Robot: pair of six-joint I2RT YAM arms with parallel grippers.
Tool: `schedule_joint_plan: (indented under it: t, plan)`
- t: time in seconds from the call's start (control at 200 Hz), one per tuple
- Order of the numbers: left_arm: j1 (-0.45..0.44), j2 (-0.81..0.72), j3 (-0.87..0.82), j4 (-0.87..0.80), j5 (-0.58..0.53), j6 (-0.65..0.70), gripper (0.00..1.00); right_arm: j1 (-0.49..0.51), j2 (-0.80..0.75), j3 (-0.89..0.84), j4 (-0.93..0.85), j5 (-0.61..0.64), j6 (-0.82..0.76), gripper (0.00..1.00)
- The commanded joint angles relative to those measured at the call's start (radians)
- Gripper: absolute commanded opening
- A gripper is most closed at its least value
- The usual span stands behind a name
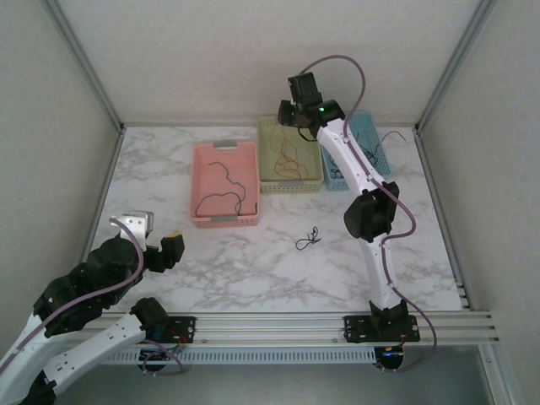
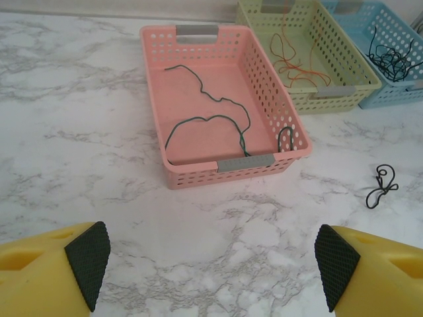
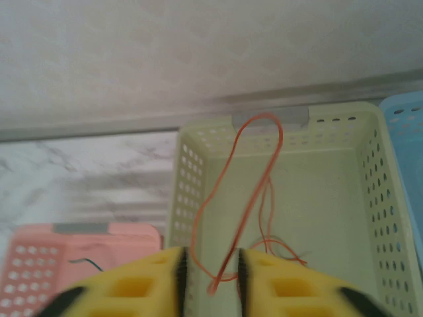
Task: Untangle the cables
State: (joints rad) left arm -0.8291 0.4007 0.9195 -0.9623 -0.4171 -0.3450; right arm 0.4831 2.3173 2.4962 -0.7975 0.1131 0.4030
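Since the right end effector (image 3: 210, 272) hangs over the green basket (image 3: 188, 178), slightly parted around the orange cable (image 3: 281, 135), let the cable drop clear inside before withdrawing. Left end effector (image 2: 213, 264) released.

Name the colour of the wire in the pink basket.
Dark green wire, clearest in the left wrist view.

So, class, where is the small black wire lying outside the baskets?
In the top view, the black wire lies on the table, just in front of the green basket.
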Motion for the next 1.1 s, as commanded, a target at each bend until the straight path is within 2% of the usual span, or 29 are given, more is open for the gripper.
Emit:
schedule_joint_plan:
  t: [0.0, 0.11, 0.265, 0.45, 0.616, 0.766, 0.821, 0.916, 1.026, 1.096]
  plan:
    - [0.008, 0.001, -0.010, 0.015, 0.003, -0.011, 0.84, 0.005, 0.025, 0.038, -0.076, -0.005, -0.003, 0.48]
    - [0.008, 0.001, -0.011, 0.017, 0.004, -0.012, 0.84, 0.014, -0.024, 0.017, -0.116, 0.015, -0.012, 0.57]
    - [0.008, 0.010, -0.013, 0.020, 0.010, -0.010, 0.85, 0.052, -0.224, -0.162, -0.111, 0.060, -0.044, 0.59]
    - [0.009, 0.013, -0.014, 0.020, 0.012, -0.010, 0.85, 0.106, -0.624, -0.661, 0.004, 0.043, -0.014, 0.56]
    - [0.010, 0.022, -0.015, 0.022, 0.018, -0.008, 0.85, 0.141, -0.993, -1.094, 0.065, 0.034, 0.064, 0.48]
    - [0.010, 0.030, -0.014, 0.023, 0.022, -0.007, 0.85, 0.142, -1.238, -1.409, 0.064, 0.041, 0.162, 0.32]
    - [0.010, 0.033, -0.016, 0.023, 0.022, -0.008, 0.85, 0.142, -1.289, -1.506, 0.090, 0.025, 0.194, 0.28]
    - [0.011, 0.039, -0.016, 0.023, 0.024, -0.008, 0.85, 0.143, -1.321, -1.651, 0.164, -0.034, 0.262, 0.28]
    - [0.011, 0.041, -0.016, 0.023, 0.026, -0.006, 0.85, 0.142, -1.293, -1.779, 0.297, -0.098, 0.330, 0.46]
    - [0.011, 0.041, -0.016, 0.023, 0.024, -0.007, 0.85, 0.142, -1.264, -1.834, 0.368, -0.087, 0.358, 0.51]
